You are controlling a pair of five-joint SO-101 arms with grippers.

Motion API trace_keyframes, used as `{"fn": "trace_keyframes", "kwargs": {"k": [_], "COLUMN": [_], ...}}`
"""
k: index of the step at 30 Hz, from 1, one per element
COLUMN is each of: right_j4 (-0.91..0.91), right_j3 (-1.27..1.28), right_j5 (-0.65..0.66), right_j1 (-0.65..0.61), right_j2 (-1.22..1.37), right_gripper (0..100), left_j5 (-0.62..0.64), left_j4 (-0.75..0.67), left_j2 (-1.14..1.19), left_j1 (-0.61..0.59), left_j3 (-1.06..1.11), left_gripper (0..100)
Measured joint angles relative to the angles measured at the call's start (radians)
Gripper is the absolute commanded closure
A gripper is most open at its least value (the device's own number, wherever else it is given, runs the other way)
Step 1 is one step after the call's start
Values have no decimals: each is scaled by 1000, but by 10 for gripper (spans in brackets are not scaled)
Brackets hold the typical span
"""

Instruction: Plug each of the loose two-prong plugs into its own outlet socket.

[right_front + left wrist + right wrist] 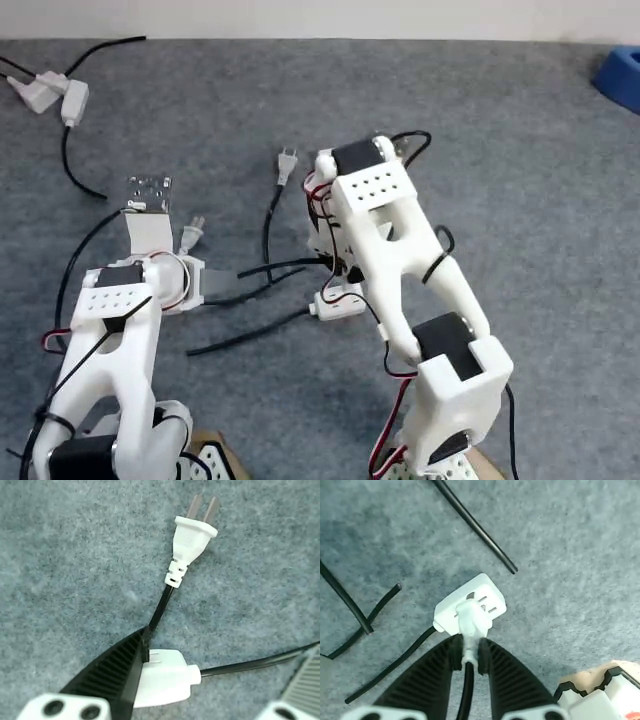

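Observation:
My left gripper (210,690) stands open over the grey carpet, its black finger (112,677) resting against a white outlet socket (162,677). Just ahead of it lies a loose white two-prong plug (191,535), prongs pointing away; the same plug (192,235) lies beside the left gripper (160,240) from above. My right gripper (470,652) is shut on a second white plug (469,625), held against the face of another white socket (470,605). That socket (335,303) peeks out under the right arm. A third plug (287,160) lies loose farther back.
Black cords (250,335) run across the carpet between the two arms. Cut cord ends (475,527) lie close to the right socket. A joined plug and socket pair (50,95) sits at the far left. A blue object (622,75) is at the far right edge.

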Motion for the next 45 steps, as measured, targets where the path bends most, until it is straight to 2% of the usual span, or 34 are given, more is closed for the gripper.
{"fn": "trace_keyframes", "kwargs": {"k": [45], "right_j4": [5], "right_j3": [78], "right_j5": [-12], "right_j1": [-20], "right_j2": [-64], "right_gripper": [993], "left_j5": [0], "left_j4": [0], "left_j2": [0], "left_j1": [0], "left_j3": [0], "left_gripper": [564]}}
